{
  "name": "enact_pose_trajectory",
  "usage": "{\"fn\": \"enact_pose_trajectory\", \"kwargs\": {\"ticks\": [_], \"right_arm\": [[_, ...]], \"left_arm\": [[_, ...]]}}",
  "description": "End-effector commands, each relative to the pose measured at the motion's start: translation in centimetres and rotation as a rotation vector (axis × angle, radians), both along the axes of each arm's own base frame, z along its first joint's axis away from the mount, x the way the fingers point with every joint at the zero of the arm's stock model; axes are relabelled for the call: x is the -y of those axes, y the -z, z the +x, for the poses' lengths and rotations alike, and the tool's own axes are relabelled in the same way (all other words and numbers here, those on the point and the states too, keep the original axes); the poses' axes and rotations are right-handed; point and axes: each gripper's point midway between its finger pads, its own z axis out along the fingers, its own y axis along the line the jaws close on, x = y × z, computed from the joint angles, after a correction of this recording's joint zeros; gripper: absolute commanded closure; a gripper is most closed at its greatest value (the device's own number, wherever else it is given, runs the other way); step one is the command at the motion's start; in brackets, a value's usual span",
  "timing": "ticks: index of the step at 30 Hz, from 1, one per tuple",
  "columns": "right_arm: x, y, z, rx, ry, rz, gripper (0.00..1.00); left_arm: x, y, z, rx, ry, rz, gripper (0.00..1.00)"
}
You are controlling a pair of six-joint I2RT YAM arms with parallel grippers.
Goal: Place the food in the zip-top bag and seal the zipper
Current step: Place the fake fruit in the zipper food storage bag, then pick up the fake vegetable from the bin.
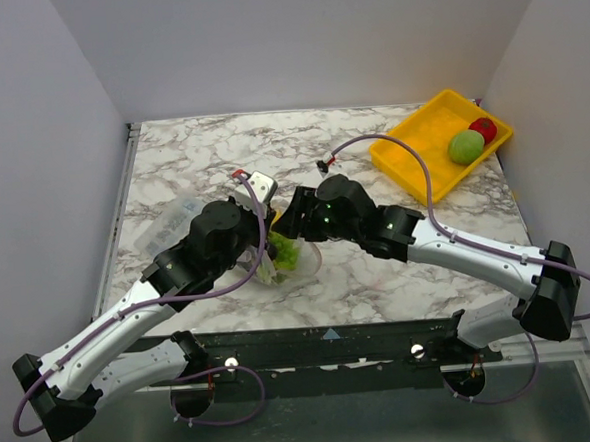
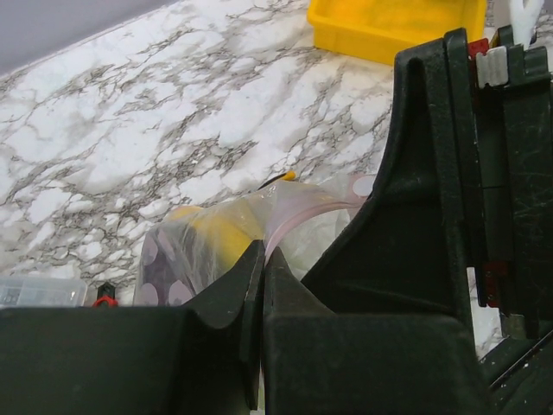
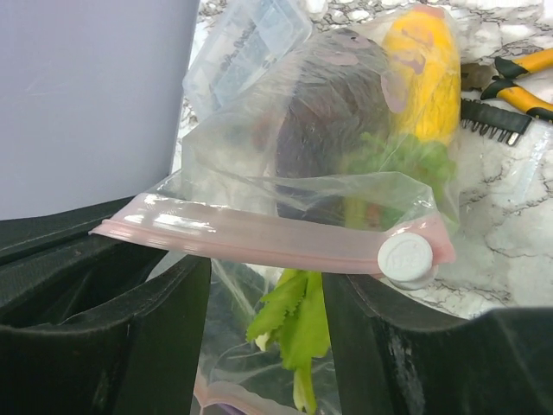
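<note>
Starting at your right gripper (image 3: 268,285): its jaws stand apart, gripping nothing, and the zipper (image 3: 259,238) lies across the gap between them, white slider (image 3: 404,258) at one end. A green leafy stalk (image 3: 294,316) hangs below the strip between the jaws. Behind it the zip-top bag (image 3: 233,164) holds the eggplant (image 3: 320,130) and the corn (image 3: 423,69). Your left gripper (image 2: 262,259) is clenched on the bag's film. Beyond lie the pliers (image 3: 510,78) and a clear box (image 3: 251,43) on the marble table (image 1: 221,155). At the far right corner a yellow tray (image 1: 421,153) carries a red fruit (image 1: 484,128). Plain pale walls (image 1: 314,39) enclose the table.
</note>
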Motion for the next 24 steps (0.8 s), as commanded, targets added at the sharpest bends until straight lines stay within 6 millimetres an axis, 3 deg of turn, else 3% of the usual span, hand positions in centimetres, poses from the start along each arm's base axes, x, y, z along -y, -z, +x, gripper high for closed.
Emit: {"fn": "enact_pose_trajectory", "kwargs": {"ticks": [1, 10, 24], "right_arm": [[0.7, -1.5, 0.1, 0.063, -0.001, -0.010, 0.44], [4.5, -4.0, -0.8, 0.145, 0.016, -0.077, 0.51], [14.4, -7.0, 0.1, 0.286, 0.285, -0.229, 0.49]], "left_arm": [[-0.1, -2.2, -0.1, 0.042, 0.001, -0.047, 1.00], [-0.2, -2.1, 0.0, 0.042, -0.008, -0.037, 1.00], [-0.1, -1.9, 0.1, 0.040, -0.004, -0.026, 1.00]]}}
